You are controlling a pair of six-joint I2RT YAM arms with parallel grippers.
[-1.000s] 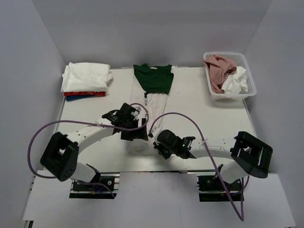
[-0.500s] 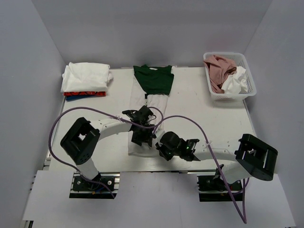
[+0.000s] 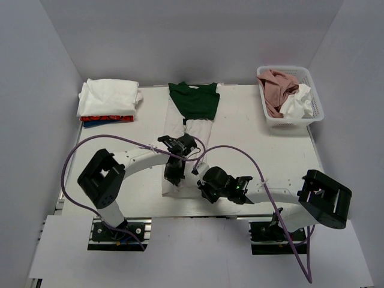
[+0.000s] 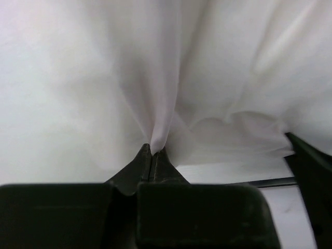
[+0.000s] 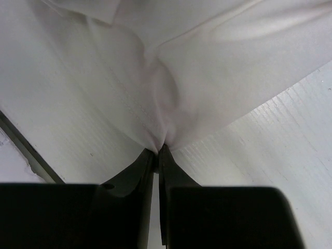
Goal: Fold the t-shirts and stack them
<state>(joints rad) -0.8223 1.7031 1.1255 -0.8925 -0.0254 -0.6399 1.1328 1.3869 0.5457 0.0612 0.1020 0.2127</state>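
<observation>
Here both arms are bent low over the near part of the table (image 3: 258, 150). Their forearms come in from the two sides, so the two pincers stand close together, the left pincer (image 3: 173, 177) a little further from the bases than the right pincer (image 3: 204, 191). Each one is closed on the near part of the white t-shirt (image 3: 193, 131), which lies as a long strip running away from the pincers toward the back wall. Beyond the pincers, on the far end of this strip, lies the dark green t-shirt (image 3: 193, 99), spread flat. Far to the left of the left pincer and further back, a stack of folded t-shirts (image 3: 108, 96) sits at the table's corner, white on top with red and blue edges under it. Far to the right of the right pincer, also further back, stands the white basket (image 3: 294, 122), with a pink t-shirt (image 3: 276, 84) and another white tee (image 3: 298, 103) crumpled inside. The table is white, and plain grey walls close it on three sides. The top view hides the fingertips, but the wrist views show them. In the left wrist view the dark fingers (image 4: 140, 161) meet and pinch a raised fold of white cloth. In the right wrist view the fingers (image 5: 171, 166) hold a similar fold with only a thin slit between them, and bare table shows just to the right of the cloth.
</observation>
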